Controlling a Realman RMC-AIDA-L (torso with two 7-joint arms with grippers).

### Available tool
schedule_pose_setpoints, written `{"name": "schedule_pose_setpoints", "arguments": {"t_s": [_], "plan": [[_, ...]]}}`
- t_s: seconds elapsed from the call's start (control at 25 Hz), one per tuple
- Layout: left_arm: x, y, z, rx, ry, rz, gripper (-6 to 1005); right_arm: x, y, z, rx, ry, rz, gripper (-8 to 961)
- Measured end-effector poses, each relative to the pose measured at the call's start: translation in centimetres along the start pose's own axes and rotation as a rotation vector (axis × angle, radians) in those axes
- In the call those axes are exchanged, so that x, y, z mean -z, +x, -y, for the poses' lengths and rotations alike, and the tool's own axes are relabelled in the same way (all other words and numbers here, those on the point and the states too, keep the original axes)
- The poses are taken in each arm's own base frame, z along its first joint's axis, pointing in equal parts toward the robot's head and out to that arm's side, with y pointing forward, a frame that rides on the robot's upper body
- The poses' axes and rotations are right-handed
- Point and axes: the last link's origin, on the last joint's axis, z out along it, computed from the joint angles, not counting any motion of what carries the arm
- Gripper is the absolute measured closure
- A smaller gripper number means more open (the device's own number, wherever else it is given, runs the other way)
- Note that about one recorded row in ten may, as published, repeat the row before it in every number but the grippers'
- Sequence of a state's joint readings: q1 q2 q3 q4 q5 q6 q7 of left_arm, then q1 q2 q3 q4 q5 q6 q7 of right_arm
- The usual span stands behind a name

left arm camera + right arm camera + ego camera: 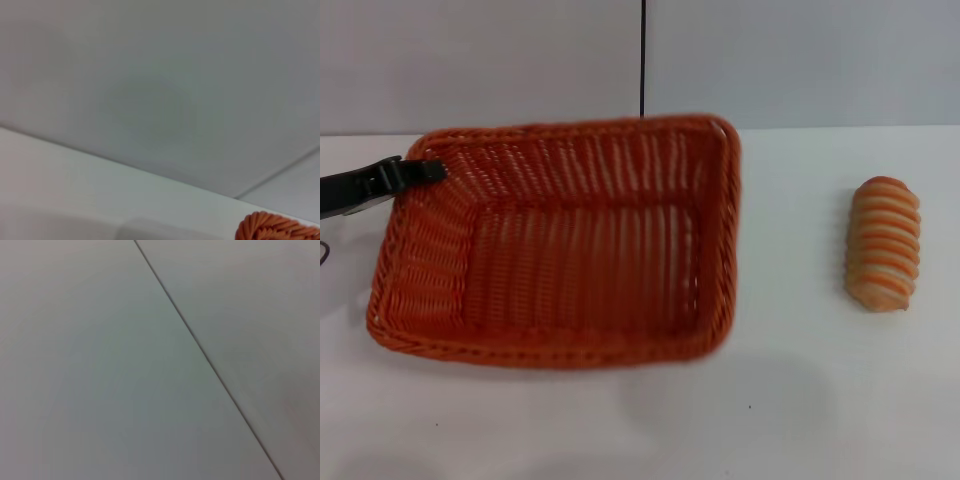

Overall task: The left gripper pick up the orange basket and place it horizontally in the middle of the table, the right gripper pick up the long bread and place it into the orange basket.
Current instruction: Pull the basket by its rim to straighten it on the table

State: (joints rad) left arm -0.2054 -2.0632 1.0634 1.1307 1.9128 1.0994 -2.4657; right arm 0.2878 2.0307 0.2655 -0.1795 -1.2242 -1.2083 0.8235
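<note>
On table, left pincer apparently clamps orange basket rim; long axis crosswise, tilted.

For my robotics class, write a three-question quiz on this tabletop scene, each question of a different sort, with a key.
1. True or false: the long bread lies inside the orange basket.
2. Multiple choice: where is the left gripper in the head view? A) at the basket's far left corner rim, B) over the bread, C) on the bare table in front of the basket.
3. Fill in: the bread lies on the table to the basket's ____ side.

Key: 1 false, it lies on the table apart from the basket. 2 A. 3 right. The right gripper shows in no view.
</note>
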Motion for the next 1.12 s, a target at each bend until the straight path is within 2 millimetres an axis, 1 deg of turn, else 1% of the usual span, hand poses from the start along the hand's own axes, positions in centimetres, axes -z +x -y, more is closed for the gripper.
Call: {"name": "schedule_pose_setpoints", "arguments": {"t_s": [0.04, 0.24, 0.6, 0.72, 0.76, 0.8, 0.84, 0.92, 0.96, 1.0, 1.04, 1.12], "plan": [[0.0, 0.0, -0.2, -0.006, -0.016, 0.003, 828, 0.0, 0.0, 0.0, 0.000, 0.000, 0.000, 457], [0.2, 0.3, -1.0, -0.025, -0.097, -0.007, 708, -0.1, 0.1, -0.1, 0.000, -0.002, -0.004, 453], [0.8, 1.0, -0.5, -0.024, -0.082, -0.031, 491, -0.1, 0.2, -0.1, -0.002, -0.006, -0.016, 447], [1.7, 1.8, 0.3, -0.052, -0.063, -0.068, 419, -0.2, -0.3, 0.0, -0.018, -0.040, -0.032, 445], [1.9, 2.0, 0.4, -0.065, -0.060, -0.083, 319, -0.2, -0.7, 0.0, -0.028, -0.066, -0.044, 444], [2.5, 2.5, 0.6, -0.101, -0.068, -0.132, 218, -0.5, -1.7, -0.3, -0.028, -0.150, -0.078, 444], [2.6, 2.6, 0.5, -0.120, -0.081, -0.154, 212, -0.5, -1.7, -0.3, -0.028, -0.150, -0.078, 443], [2.7, 2.9, 0.1, -0.162, -0.117, -0.195, 199, -0.6, -3.1, -0.9, -0.033, -0.255, -0.110, 442], [2.6, 2.9, -0.2, -0.189, -0.149, -0.220, 193, -0.8, -4.0, -1.4, -0.034, -0.326, -0.130, 441], [2.6, 2.9, -0.2, -0.189, -0.149, -0.220, 186, -1.3, -6.0, -2.3, -0.023, -0.451, -0.180, 440], [2.3, 2.9, -0.9, -0.249, -0.215, -0.276, 180, -1.3, -6.0, -2.3, -0.023, -0.451, -0.180, 440], [2.1, 2.8, -1.4, -0.279, -0.264, -0.318, 180, -2.0, -8.0, -3.3, -0.019, -0.568, -0.267, 438]]}}
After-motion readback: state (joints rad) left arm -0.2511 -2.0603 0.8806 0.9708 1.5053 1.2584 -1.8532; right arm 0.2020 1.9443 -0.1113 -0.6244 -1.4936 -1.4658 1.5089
